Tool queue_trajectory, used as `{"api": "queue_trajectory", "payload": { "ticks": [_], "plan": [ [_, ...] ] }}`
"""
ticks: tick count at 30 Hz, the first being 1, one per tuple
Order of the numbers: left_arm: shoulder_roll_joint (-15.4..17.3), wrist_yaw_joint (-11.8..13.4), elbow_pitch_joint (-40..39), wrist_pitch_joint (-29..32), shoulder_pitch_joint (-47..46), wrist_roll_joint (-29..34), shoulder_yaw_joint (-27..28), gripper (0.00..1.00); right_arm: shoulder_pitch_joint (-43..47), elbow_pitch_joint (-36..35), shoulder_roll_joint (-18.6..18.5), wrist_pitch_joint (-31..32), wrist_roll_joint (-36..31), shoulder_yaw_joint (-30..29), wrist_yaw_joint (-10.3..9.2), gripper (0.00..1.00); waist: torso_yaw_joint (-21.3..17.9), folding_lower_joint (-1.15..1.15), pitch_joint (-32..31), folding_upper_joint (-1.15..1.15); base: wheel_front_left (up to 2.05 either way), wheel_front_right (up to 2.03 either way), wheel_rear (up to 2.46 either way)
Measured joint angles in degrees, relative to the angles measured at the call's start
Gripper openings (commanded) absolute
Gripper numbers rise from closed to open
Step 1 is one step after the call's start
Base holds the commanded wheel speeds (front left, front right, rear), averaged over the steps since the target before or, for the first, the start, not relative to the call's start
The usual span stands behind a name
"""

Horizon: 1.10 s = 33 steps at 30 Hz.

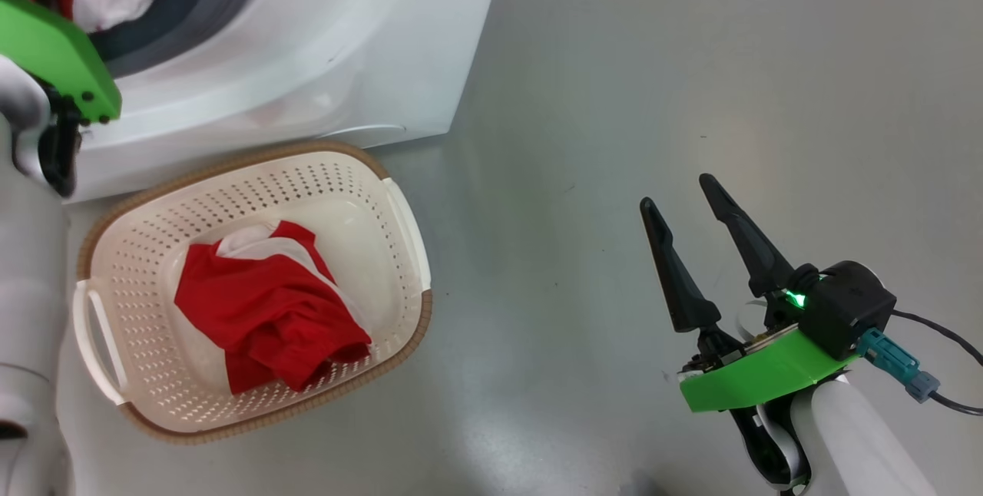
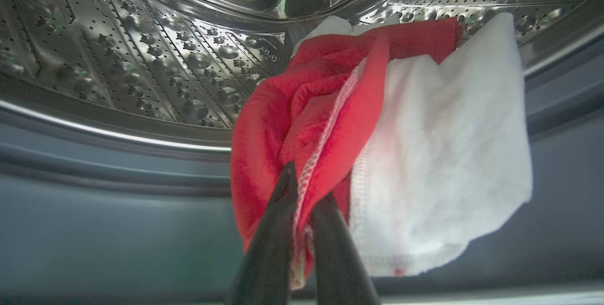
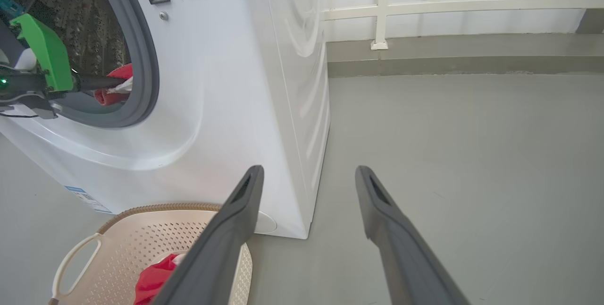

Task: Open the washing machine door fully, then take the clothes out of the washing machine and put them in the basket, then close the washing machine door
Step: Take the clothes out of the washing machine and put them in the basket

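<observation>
- The left gripper (image 2: 309,184) has its two dark fingers pinched tight on a fold of the red garment (image 2: 302,121) at the bottom centre of the left wrist view, with a stitched seam running down between them.
- That garment is red on the left with a broad white panel on the right. It takes up the middle of the frame, draped over the grey gasket (image 2: 118,229).
- Behind it, the perforated steel drum (image 2: 141,59) curves across the top of the frame.
- From this close it is hard to say whether the cloth hangs free or rests on the gasket lip.
- The right gripper (image 1: 677,193) stands wide apart and empty at the lower right of the head view, over bare grey floor (image 1: 691,58).
- The basket (image 1: 407,227) sits at the lower left of the head view, just in front of the washing machine (image 1: 345,58), which fills the upper left.
- A second garment (image 1: 269,312), red with white trim, lies crumpled inside the basket.
</observation>
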Motion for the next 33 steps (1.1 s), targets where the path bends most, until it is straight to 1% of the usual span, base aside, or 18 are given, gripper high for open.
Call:
{"api": "queue_trajectory", "payload": {
  "ticks": [3,7,12,15,19,23,33],
  "plan": [
    [0.00,-0.24,-0.51,-3.79,1.77,-0.56,0.23,0.00,-0.01,0.08,0.03,0.00,0.00,-0.35,0.00,1.00,0.62,0.00,-0.35,0.00,0.00,0.00,0.00],
    [-0.02,-1.57,-1.81,-9.59,3.93,-1.32,0.53,0.00,-0.01,0.34,0.08,0.00,0.00,-0.86,0.00,1.00,1.45,0.00,-1.03,0.00,0.00,0.00,0.00],
    [0.00,-2.19,-4.98,-13.58,6.64,-2.22,0.58,0.00,0.00,0.56,0.13,0.00,-0.01,-1.15,0.00,1.00,2.46,0.00,-2.23,0.00,0.00,0.00,0.00],
    [0.05,-2.55,-8.83,-14.28,8.94,-2.58,0.65,0.00,0.02,0.68,0.15,0.00,-0.01,-1.35,0.00,1.00,3.04,0.00,-3.10,0.00,0.00,0.00,0.00],
    [-0.41,-2.57,-19.03,-14.29,13.47,-2.55,1.58,0.00,0.06,0.79,0.12,0.00,-0.01,-1.65,0.00,1.00,4.08,0.00,-4.17,0.00,0.00,0.00,0.00],
    [-1.97,-2.56,-27.43,-14.30,19.37,-1.97,2.56,0.00,0.14,0.97,0.04,0.00,-0.02,-1.68,0.00,1.00,4.80,0.00,-5.78,0.00,0.00,0.00,0.00],
    [-4.45,-2.57,-39.57,-14.32,30.02,0.01,4.56,0.00,2.65,2.13,-0.58,0.00,-0.09,-1.70,0.00,1.00,6.55,0.00,-10.96,0.00,0.00,0.00,0.00]
  ]
}}
